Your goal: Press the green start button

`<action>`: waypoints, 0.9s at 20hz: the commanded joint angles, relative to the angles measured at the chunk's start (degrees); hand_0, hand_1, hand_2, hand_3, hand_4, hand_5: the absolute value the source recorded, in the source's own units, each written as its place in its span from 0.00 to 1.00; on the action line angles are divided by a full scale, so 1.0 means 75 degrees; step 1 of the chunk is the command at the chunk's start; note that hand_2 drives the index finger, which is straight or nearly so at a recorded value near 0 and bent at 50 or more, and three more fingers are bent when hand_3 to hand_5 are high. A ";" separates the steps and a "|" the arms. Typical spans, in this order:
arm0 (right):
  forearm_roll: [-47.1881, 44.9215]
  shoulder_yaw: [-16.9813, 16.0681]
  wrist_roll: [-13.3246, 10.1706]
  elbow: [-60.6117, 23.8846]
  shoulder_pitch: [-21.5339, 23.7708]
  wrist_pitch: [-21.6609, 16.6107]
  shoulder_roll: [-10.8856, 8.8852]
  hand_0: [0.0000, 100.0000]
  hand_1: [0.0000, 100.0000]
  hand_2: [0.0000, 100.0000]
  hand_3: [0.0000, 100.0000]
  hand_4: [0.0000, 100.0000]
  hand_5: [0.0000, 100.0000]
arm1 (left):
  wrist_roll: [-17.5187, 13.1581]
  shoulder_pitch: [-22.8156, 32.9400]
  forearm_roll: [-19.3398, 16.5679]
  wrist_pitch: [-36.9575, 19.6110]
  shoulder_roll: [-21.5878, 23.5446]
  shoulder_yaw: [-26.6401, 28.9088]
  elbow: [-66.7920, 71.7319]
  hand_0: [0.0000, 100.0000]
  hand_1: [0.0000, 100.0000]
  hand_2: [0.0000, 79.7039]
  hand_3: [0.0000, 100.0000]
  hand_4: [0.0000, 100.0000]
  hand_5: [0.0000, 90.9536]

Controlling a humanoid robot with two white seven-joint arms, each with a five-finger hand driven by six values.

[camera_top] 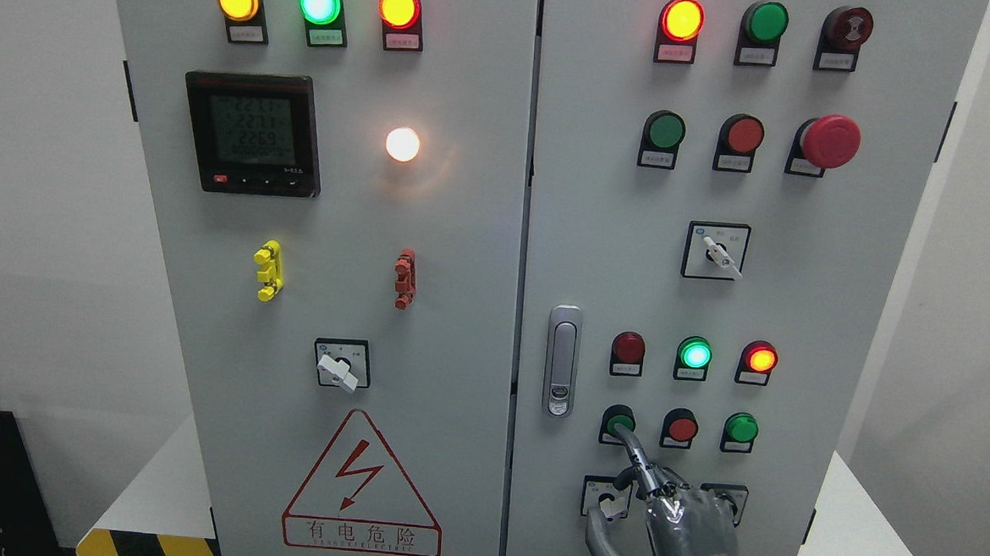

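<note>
The green start button [620, 420] is the left one in the lower row of three push buttons on the right cabinet door. My right hand [676, 515] comes up from the bottom edge. Its index finger [634, 451] is stretched out and its tip rests on the lower edge of that green button. The other fingers look curled in, and the thumb [598, 533] hangs out to the left. The hand holds nothing. My left hand is out of view.
A red button [681, 427] and another green button [740, 427] sit right of the pressed one. Indicator lamps [694, 354] glow above. Rotary switches [610, 500] are partly hidden by my hand. The door handle [563, 359] is to the left. The emergency stop [829, 141] is at the upper right.
</note>
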 commanded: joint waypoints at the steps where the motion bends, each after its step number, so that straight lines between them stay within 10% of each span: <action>1: 0.0001 -0.0159 -0.0002 0.0280 -0.0061 0.0002 0.0009 0.63 0.37 0.00 0.56 0.66 0.81 | -0.0002 -0.0003 0.0000 -0.0003 0.0000 0.0000 0.0001 0.12 0.56 0.00 0.00 0.00 0.00; 18: -0.0163 -0.0112 -0.0072 0.0222 -0.0085 0.0037 0.0009 0.65 0.37 0.00 0.55 0.66 0.81 | -0.0002 -0.0003 0.0000 -0.0003 0.0000 0.0000 0.0001 0.12 0.56 0.00 0.00 0.00 0.00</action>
